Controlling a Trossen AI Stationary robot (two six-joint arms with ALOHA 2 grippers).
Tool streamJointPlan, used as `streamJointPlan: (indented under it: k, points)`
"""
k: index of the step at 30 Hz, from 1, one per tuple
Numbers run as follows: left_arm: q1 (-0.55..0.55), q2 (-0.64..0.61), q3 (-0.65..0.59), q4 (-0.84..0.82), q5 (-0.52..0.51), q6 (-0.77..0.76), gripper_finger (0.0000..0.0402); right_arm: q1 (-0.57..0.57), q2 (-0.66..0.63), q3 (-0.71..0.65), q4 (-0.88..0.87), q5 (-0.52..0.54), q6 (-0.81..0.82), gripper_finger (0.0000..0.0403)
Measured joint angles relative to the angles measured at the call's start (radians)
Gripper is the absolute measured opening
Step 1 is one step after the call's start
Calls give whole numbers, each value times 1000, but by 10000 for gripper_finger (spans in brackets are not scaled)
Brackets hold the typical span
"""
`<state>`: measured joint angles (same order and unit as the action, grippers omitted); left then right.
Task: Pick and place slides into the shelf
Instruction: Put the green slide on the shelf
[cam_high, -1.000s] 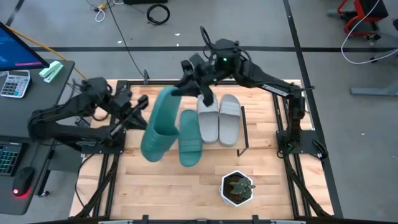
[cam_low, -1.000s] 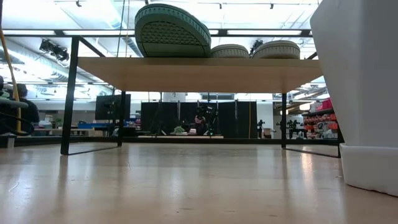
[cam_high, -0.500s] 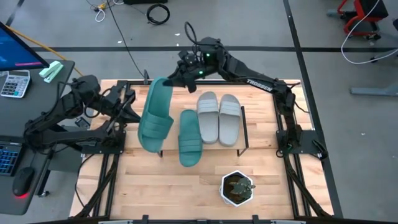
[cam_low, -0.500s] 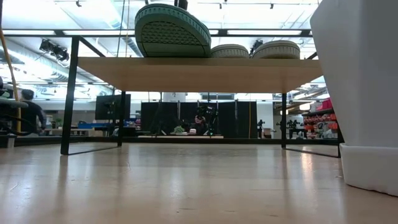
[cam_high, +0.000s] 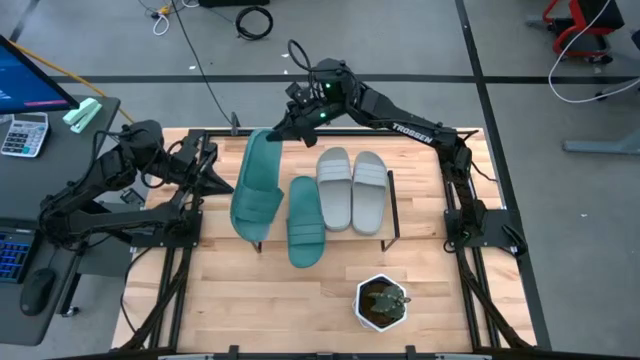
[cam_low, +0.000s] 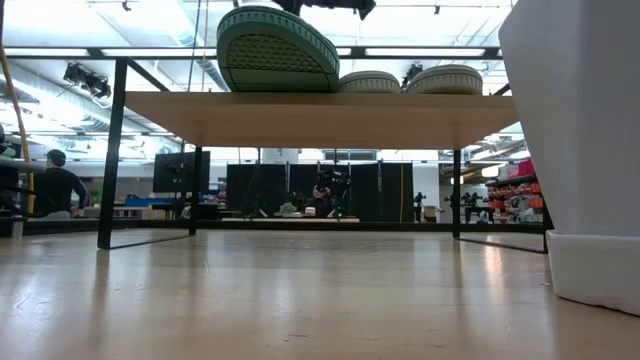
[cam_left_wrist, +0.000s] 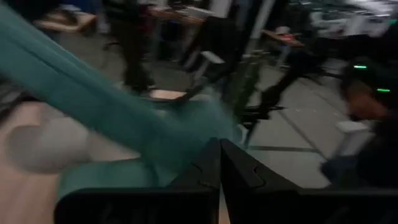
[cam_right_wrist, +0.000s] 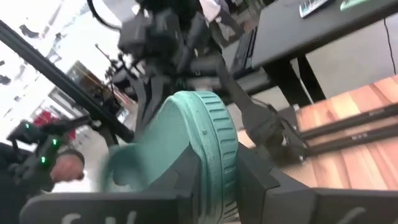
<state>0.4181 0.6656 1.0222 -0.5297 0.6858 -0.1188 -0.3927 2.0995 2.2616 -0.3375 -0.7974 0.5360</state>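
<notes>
The right gripper is clamped on the heel end of the fourth slide, a teal one held above the left end of the shelf and not yet let go. Beside it sit another teal slide and two grey slides, already placed. The left gripper, closed and empty, waits near the shelf's left end.

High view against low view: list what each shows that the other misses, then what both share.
Only the high view: the right gripper shut on a teal slide by its end, the left gripper shut beside it, the plant's leaves.
Only the low view: a seated person in the room.
Both: the shelf, two grey slides, the plant's pot.
</notes>
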Motion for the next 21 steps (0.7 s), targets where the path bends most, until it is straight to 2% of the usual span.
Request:
streamJointPlan:
  k: [4, 11, 21]
  points:
    - [26, 0, 0, -26, -69, 9, 5, 8, 1, -2, -98, 3, -75, 68]
    - [65, -1, 0, -28, -73, 11, 17, 12, 1, -2, -156, -14, -103, 68]
    - [96, -1, 0, -30, -84, 11, 7, 23, 12, 0, -154, -28, -114, 68]
